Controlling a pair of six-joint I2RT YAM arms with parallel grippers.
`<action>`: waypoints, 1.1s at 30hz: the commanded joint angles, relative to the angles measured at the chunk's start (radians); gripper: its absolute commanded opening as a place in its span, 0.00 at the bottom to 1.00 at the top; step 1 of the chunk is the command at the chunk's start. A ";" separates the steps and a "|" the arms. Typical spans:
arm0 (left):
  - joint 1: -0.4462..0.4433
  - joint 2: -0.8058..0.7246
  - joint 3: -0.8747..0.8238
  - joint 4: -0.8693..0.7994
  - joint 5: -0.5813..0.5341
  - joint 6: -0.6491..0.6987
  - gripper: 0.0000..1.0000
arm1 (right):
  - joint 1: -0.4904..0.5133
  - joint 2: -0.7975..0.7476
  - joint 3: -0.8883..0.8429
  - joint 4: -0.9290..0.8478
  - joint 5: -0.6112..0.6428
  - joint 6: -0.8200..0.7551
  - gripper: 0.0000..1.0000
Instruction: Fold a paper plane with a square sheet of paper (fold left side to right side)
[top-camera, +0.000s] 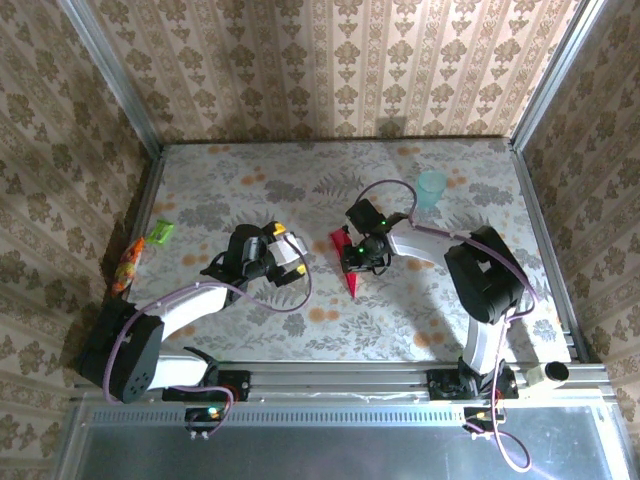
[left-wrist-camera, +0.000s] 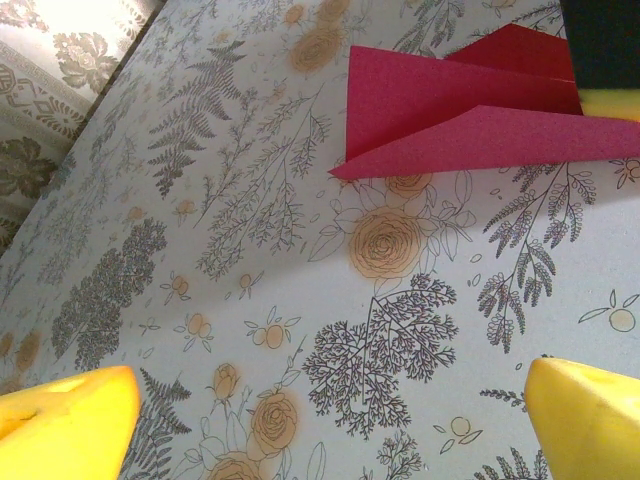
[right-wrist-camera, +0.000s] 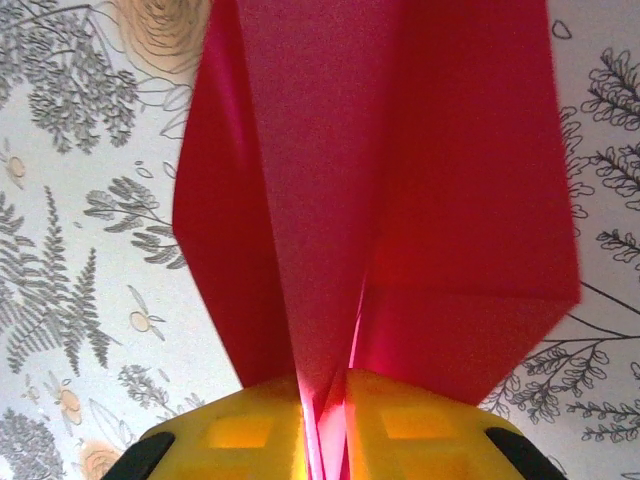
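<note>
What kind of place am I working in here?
Probably a staged test cell, not a home: wallpapered panels in an aluminium frame, a floral-covered table, and a mounting rail along its near edge.

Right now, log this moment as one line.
right jaws: shut on magenta-red folded paper plane | left jaws: open, apart from plane, above floral-patterned table

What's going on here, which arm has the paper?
The right tool is pinched shut on the centre fold of the red paper plane, which is folded into a pointed dart near the middle of the table. The left tool hangs open over the table to the plane's left, holding nothing. A teal cup stands apart, farther back on the right.
</note>
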 joint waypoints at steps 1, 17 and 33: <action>-0.008 -0.017 0.023 -0.009 -0.003 0.022 1.00 | 0.013 0.027 0.030 -0.038 0.041 -0.009 0.18; -0.013 -0.015 0.025 -0.012 -0.001 0.022 1.00 | 0.023 0.012 0.085 -0.076 0.093 0.025 0.06; -0.041 -0.039 0.026 -0.015 0.006 0.024 1.00 | -0.146 0.323 0.580 -0.426 0.316 0.112 0.04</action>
